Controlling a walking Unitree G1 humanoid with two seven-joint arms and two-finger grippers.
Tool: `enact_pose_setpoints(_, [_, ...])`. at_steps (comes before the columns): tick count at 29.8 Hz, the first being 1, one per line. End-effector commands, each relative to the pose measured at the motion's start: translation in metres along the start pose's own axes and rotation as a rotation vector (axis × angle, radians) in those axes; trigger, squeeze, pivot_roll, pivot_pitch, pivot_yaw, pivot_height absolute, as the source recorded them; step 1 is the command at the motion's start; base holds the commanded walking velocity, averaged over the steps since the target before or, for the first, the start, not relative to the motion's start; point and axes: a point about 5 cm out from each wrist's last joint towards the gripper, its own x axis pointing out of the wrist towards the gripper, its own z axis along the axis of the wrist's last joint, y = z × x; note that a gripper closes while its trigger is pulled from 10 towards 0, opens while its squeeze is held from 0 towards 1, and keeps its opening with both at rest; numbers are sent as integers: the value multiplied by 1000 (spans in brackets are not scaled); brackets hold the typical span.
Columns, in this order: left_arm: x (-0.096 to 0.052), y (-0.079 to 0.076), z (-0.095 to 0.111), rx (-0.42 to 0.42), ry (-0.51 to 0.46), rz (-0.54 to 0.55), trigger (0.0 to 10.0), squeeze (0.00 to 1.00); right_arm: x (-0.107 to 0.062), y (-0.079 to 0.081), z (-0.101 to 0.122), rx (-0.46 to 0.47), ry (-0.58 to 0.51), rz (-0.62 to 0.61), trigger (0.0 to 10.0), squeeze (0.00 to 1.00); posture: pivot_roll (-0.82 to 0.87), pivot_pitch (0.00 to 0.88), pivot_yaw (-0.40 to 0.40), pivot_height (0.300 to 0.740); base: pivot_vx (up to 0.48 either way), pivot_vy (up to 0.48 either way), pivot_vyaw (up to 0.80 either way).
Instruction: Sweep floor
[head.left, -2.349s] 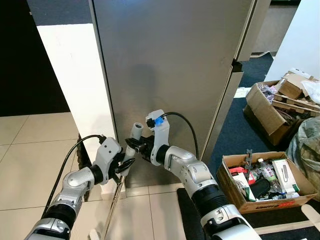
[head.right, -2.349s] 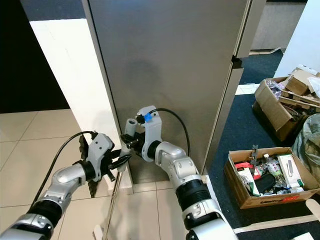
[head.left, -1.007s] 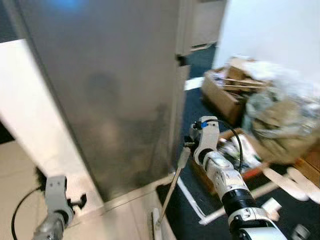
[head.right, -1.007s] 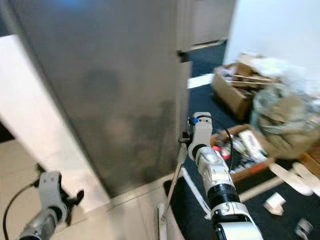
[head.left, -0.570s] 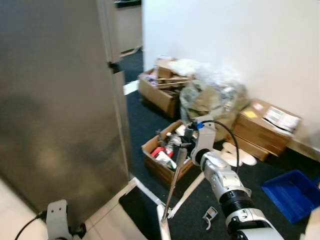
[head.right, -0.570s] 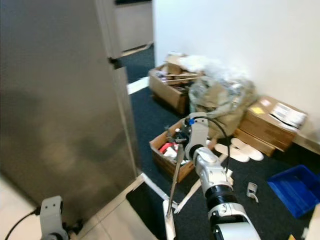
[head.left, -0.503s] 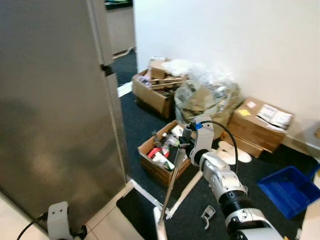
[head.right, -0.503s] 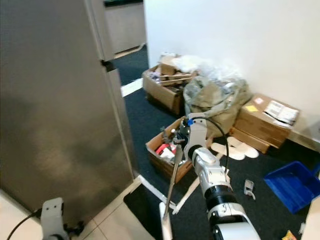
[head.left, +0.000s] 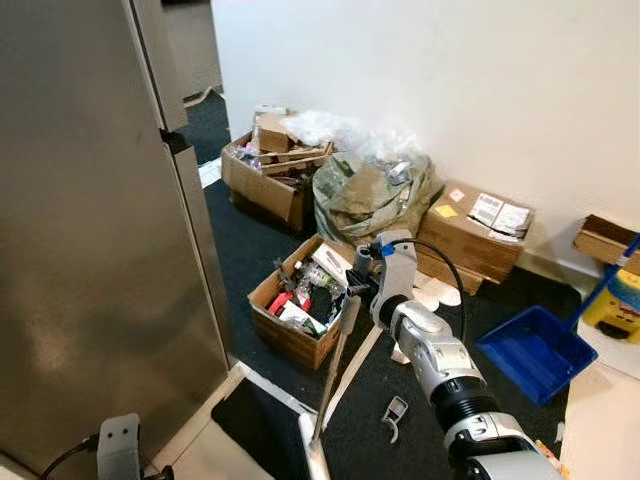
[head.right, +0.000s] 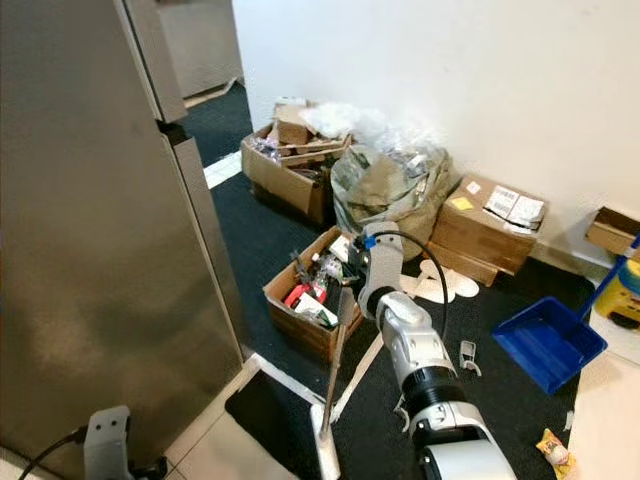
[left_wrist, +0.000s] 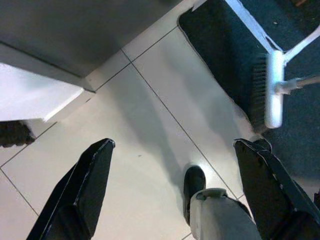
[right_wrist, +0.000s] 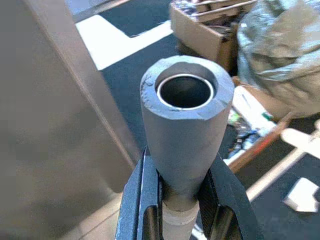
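Grey-handled, white-headed broom (head.left: 331, 375): now carried from grey cabinet (head.left: 90, 250) to dark carpet, head by white tiles. Right gripper (right_wrist: 177, 212) pinches handle; left gripper (left_wrist: 175, 190) released, spread. Sweeping ready.

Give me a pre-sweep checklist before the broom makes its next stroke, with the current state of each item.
1. Right gripper shut on the broom handle: ok.
2. Left gripper free, fingers open over bare tile: ok.
3. Broom head down at floor level: ok, at the dark mat's edge.
4. Sweep path clear: not ok; an open cardboard box and a small grey clip lie close by.
5. Blue dustpan within reach: cannot tell.
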Motion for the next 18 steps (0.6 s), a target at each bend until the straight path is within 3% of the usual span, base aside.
enact_pose_setpoints(1, [-1, -2, -10, 5, 36, 0, 10000, 0, 2, 4, 5, 0, -20, 27, 10000, 0, -15, 0, 19, 740, -281, 0, 0])
enact_pose_setpoints(18, [-3, -2, -16, 25, 53, -3, 10000, 0, 4, 16, 6, 16, -23, 85, 10000, 0, -8, 0, 22, 740, -304, 0, 0])
